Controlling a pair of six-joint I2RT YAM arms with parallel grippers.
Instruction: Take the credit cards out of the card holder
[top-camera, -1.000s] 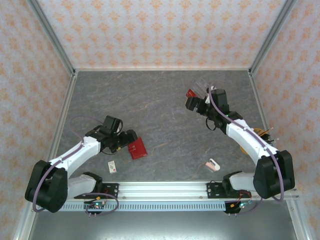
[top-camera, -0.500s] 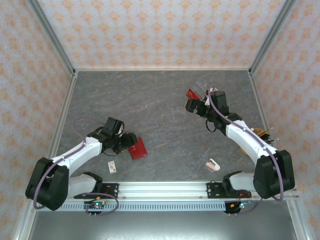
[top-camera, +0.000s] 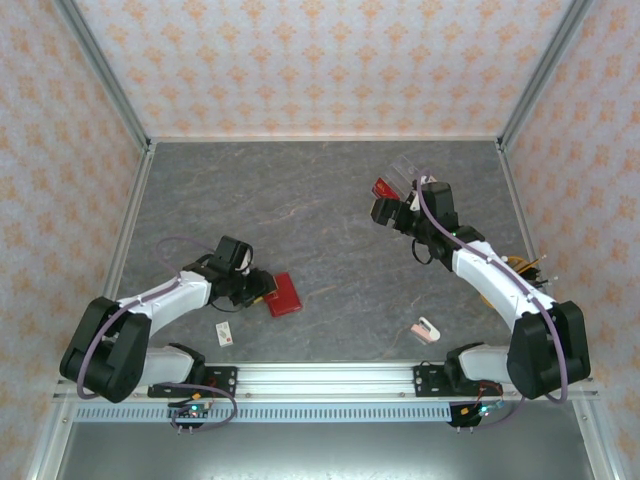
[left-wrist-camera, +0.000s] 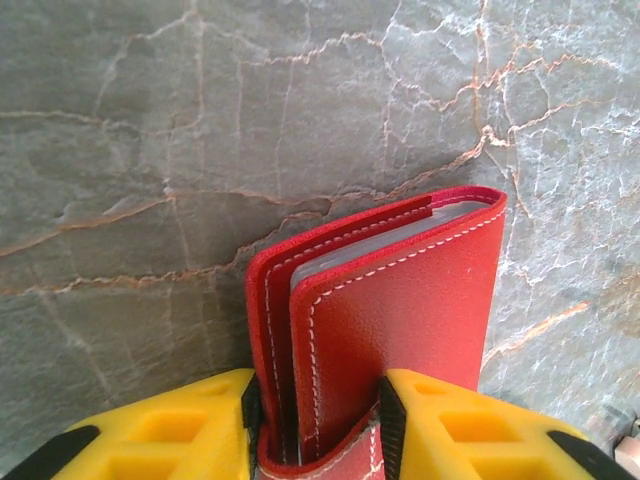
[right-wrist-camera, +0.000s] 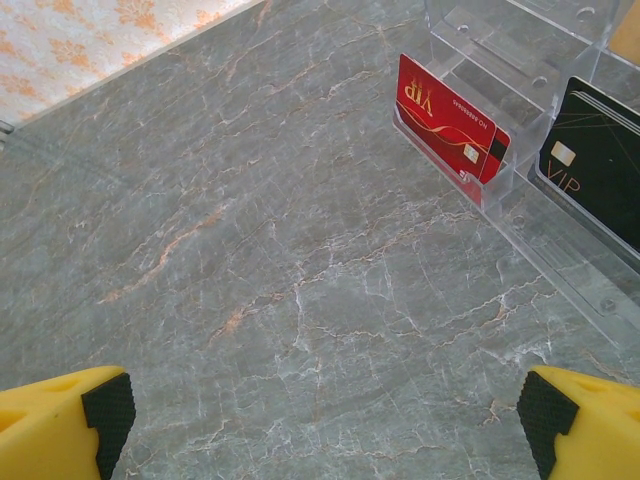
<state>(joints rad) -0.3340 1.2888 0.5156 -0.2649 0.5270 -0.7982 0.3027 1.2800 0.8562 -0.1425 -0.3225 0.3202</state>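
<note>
Where the left pincer (left-wrist-camera: 318, 392) sits low at the near left of the desk (top-camera: 320, 220), its yellow fingers (left-wrist-camera: 180, 430) press on both sides of the card holder (left-wrist-camera: 400, 300), pinching it at the fold. The red covers gape a little, with a pale grey sliver (left-wrist-camera: 385, 238) between them; card or pocket, I cannot tell. A small white card (top-camera: 225, 333) lies just nearer. Far right, the right pincer (right-wrist-camera: 325, 410) hangs spread wide above bare stone. Beyond it stands a clear tray (right-wrist-camera: 560, 250) holding a red card (right-wrist-camera: 445, 115) and a black card (right-wrist-camera: 600, 170) upright.
</note>
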